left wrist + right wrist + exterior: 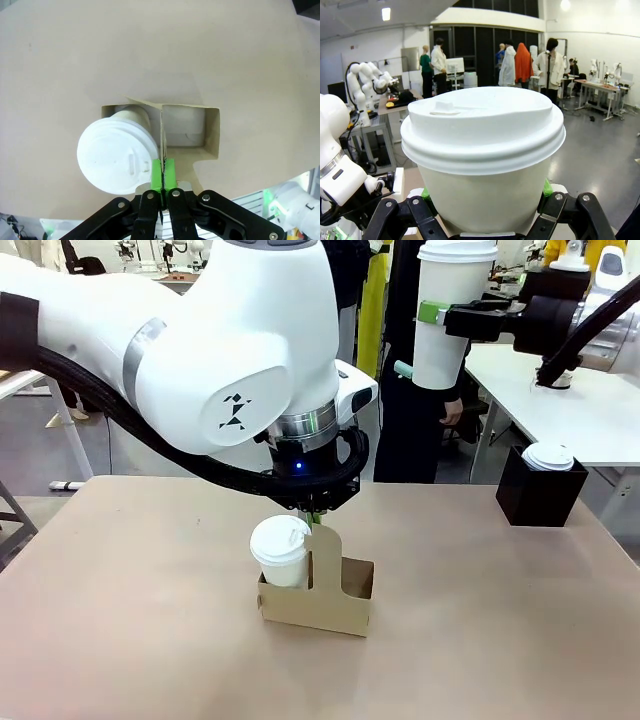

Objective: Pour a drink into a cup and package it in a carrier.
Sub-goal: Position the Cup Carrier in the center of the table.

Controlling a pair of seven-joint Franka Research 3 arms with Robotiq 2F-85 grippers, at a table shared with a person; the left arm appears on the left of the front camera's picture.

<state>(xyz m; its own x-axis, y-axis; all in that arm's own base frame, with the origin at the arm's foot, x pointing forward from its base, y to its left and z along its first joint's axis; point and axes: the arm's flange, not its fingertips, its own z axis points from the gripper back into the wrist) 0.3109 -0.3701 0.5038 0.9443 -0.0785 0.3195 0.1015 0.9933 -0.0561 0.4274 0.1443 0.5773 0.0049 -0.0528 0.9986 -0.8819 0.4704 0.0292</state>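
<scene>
The left gripper (162, 171) points straight down and is pressed closed on the thin upright handle (161, 137) of the carrier (316, 602), with the cardboard pinched between its green pads (169, 172). Just beside those pads, on one side of the handle, the seated cup (117, 156) stands upright in its slot with its white lid on. The slot on the other side, the empty slot (184, 127), is open and unobstructed. The carrier rests near the middle of the table (140, 640), well clear of every edge.

The right gripper (440, 316) is clamped around the held cup (482, 150), a second lidded white cup, with a pad on each flank of its upper body. This cup hangs upright with its long axis vertical, high above the table's far right part and well apart from the carrier. The empty slot therefore lies down, inward and towards the robot from it.

The right arm has the cup in hand, so seating it looks to be that arm's job, while the left probably steadies the carrier. The cup would have to come down plumb over the slot and keep clear of the left gripper at the handle.

A black box (538, 498) with a white lid (549, 456) on top sits near the far right corner. A person in dark clothes (405, 390) stands beyond the far edge.
</scene>
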